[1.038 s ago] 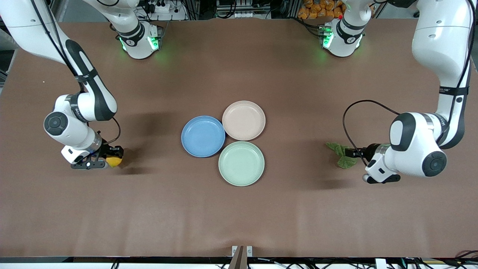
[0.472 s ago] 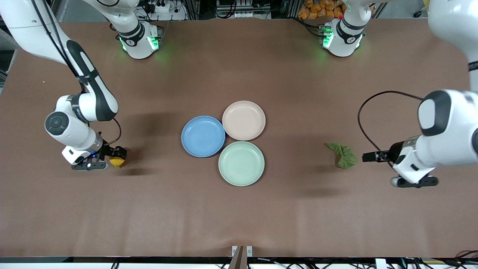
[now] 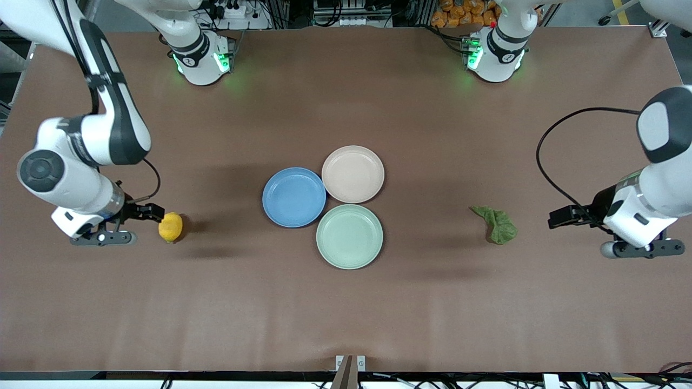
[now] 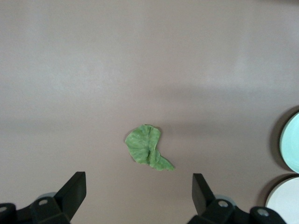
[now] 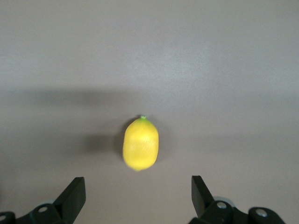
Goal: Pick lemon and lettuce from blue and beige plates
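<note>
Lemon [image 3: 171, 226] lies on the bare brown surface [image 3: 346, 313] toward the right arm's end, well apart from the plates. Lettuce [image 3: 497, 223] lies flat on the surface toward the left arm's end, also well clear of them. Blue plate [image 3: 293, 196], beige plate [image 3: 353, 174] and a mint-green plate [image 3: 349, 236] sit clustered mid-surface, rims touching or nearly so; all three hold nothing.

Right claw [image 3: 145, 212] is raised well above the lemon toward the right arm's end, fingers spread wide in the right wrist view, gripping nothing. Left claw [image 3: 565, 217] is high above the surface toward the left arm's end, fingers likewise wide apart, gripping nothing.

Handling, as judged:
- Lemon [image 5: 140, 143]: oval, firm-looking, dimpled skin, probably light. Rounded, so likely to roll or squirt out of a loose pinch. Best taken across the narrow middle, fingers square to the long axis.
- Lettuce [image 4: 147, 147]: thin, crinkled, limp, near weightless. Lies flush to the surface, so fingers must come down right to it. A raised fold or the thicker stem end looks the best hold; it may tear or slip.
</note>
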